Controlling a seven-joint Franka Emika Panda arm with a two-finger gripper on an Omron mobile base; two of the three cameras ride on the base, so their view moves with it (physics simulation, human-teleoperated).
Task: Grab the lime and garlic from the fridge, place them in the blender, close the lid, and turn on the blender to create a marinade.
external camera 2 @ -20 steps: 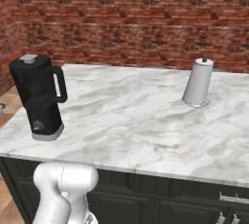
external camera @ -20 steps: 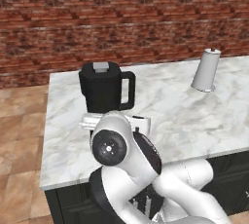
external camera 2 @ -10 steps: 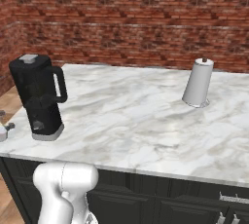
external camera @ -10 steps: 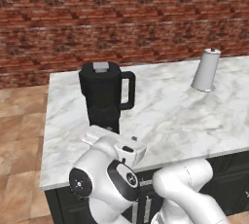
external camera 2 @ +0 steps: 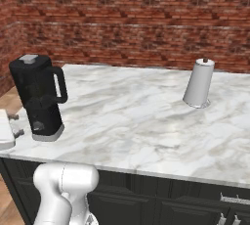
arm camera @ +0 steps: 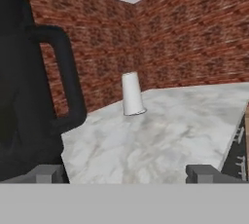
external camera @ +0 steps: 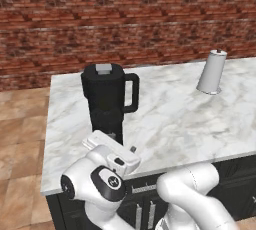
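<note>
The black blender (external camera: 106, 105) stands on the marble counter (external camera: 175, 119) near its left end, looped handle (external camera: 131, 92) facing right. The black lid with its grey cap (external camera: 103, 67) sits on the jug. My gripper (external camera 2: 16, 124) hangs at the counter's front-left edge, just in front of the blender's base (external camera 2: 47, 132) and left of it. In the hand view the gripper (arm camera: 127, 174) is open, fingertips (arm camera: 46, 173) wide apart with nothing between them, and the blender (arm camera: 24, 96) looms close on the left. Lime, garlic and fridge are out of view.
A pale grey tapered roll on a stand (external camera: 212, 71) is at the counter's far right, seen also as the roll (external camera 2: 198, 83) and the roll (arm camera: 132, 94). A brick wall (external camera: 150, 24) backs the counter. Dark cabinets (external camera 2: 161, 199) lie below it.
My hand has swung down and to the left, from over the counter to its front-left edge beside the blender, and now enters the right base view's left edge. The blender and roll have stayed put.
</note>
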